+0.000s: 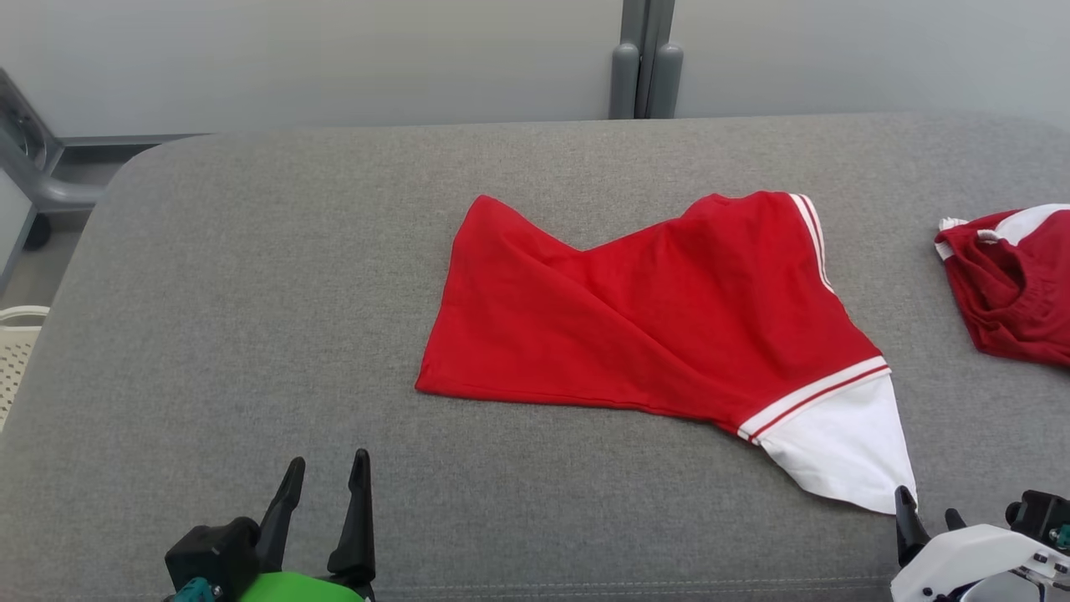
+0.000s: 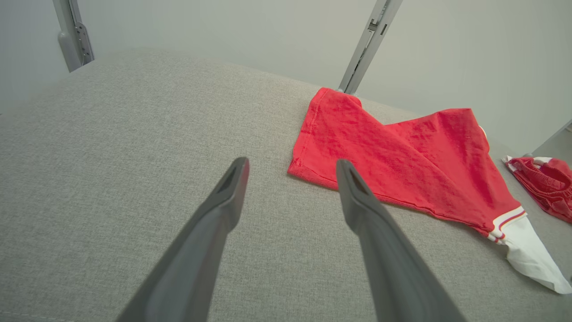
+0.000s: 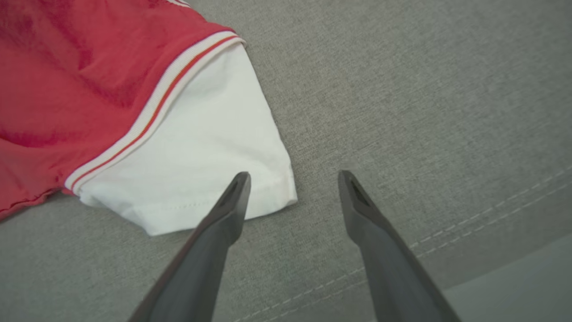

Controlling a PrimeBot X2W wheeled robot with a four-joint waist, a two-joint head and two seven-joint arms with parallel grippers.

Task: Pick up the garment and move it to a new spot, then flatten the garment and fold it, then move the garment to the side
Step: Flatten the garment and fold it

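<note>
A grey upholstered surface (image 1: pixel 251 293) bears the garment (image 1: pixel 652 309), pale wall (image 1: pixel 334 58) behind

You're working in what looks like a lab test bay: plain pale partition panels (image 1: pixel 334 58) joined by grey metal posts (image 1: pixel 645 75) behind a grey upholstered platform (image 1: pixel 251 293).

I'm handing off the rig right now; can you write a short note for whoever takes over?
Left claw: open, empty, over bare grey cushion, short of the red shirt.
Right claw: open, empty, at the white sleeve corner.
Shirt: unheld, mid-cushion, creased and doubled over; a second red garment lies at the right edge.
Done: cannot tell whether the first move happened.
Left: flatten, fold, move aside.
</note>
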